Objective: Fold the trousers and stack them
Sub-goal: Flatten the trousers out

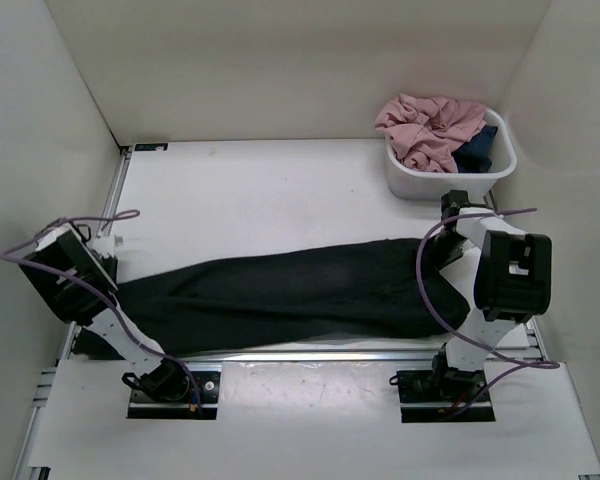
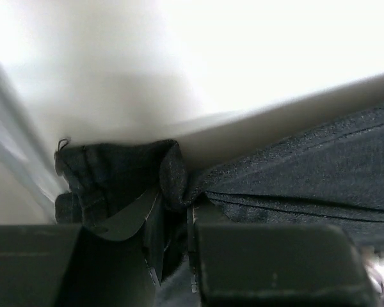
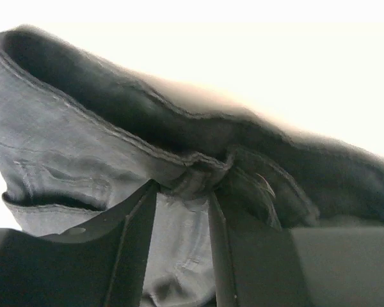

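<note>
Top view: the trousers (image 1: 300, 290) lie stretched from 9 to 3 o'clock along the near side of the table (image 1: 280, 190). A tub (image 1: 405, 182) at 1 o'clock holds pink cloth (image 1: 430, 125) and a blue garment (image 1: 478, 150), apart from the trousers. The left arm (image 1: 100, 310) bends over their 9 o'clock end, the right arm (image 1: 510, 275) over the 3 o'clock end.

Left wrist: the left gripper (image 2: 174, 214) pinches bunched black fabric.

Right wrist: the right gripper (image 3: 182, 188) pinches a seamed edge.

Top external: high above and behind both arm bases, looking down on the flat white table (image 1: 280, 190); far enough to span the long black soft-fabric trousers (image 1: 300, 295).
Left wrist: just behind the left gripper (image 2: 174, 220), facing along its fingers, fabric pressed close.
Right wrist: just behind the right gripper (image 3: 184, 198), equally close.
Shared: the trousers' two ends.
</note>
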Available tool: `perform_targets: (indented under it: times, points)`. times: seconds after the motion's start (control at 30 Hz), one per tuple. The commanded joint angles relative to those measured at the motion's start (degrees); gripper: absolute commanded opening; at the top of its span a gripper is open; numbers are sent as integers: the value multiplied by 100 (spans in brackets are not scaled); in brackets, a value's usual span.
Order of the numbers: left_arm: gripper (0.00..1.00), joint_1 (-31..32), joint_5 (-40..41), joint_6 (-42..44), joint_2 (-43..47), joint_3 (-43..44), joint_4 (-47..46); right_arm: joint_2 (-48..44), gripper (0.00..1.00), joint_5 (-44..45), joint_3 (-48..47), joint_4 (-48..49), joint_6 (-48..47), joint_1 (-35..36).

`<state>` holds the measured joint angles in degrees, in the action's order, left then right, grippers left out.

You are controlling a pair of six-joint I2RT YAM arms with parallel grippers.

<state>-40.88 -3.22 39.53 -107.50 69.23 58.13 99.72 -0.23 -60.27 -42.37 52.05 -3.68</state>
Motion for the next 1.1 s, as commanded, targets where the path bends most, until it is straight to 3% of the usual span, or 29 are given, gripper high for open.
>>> perform_targets:
  times: [0.0, 0.13, 0.2, 0.33, 0.43, 0.53, 0.7, 0.8, 0.97, 1.0, 1.07]
  points:
    - [14, 519, -433, -349, -243, 1246, -1119, 556, 41, 523, -388, 2030, 903, -71]
    - [14, 1169, -433, -551, -675, 2172, -1119, 917, 40, 603, -1108, 1988, 903, -71]
    - [27, 1328, -363, -691, -798, 2410, -944, 1163, 40, 656, -1486, 1681, 763, -71]
    - [67, 1399, -152, -824, -860, 2543, -944, 1304, 46, 174, -1874, 1451, 166, -71]
    - [77, 1399, -99, -894, -860, 2656, -944, 1191, 47, -30, -1813, 1503, -274, -71]
    - [80, 1399, -292, -1025, -930, 2980, -944, 971, 49, -144, -1585, 1574, -538, -71]
    - [80, 1662, -425, -1079, -1255, 3263, -944, 690, 50, -267, -1321, 1495, -722, -71]
    - [78, 1855, 215, -1079, -1632, 3368, -717, 435, 50, -197, -1268, 1276, -784, -71]
    - [65, 1856, 691, -1140, -1827, 3290, -434, 259, 50, -83, -1399, 960, -890, -71]
    - [60, 1856, 770, -1140, -1827, 3290, -434, 258, 51, -22, -1400, 959, -890, -71]
    - [24, 1856, 841, -1193, -1827, 3290, -434, 258, 51, -21, -1452, 906, -951, -71]
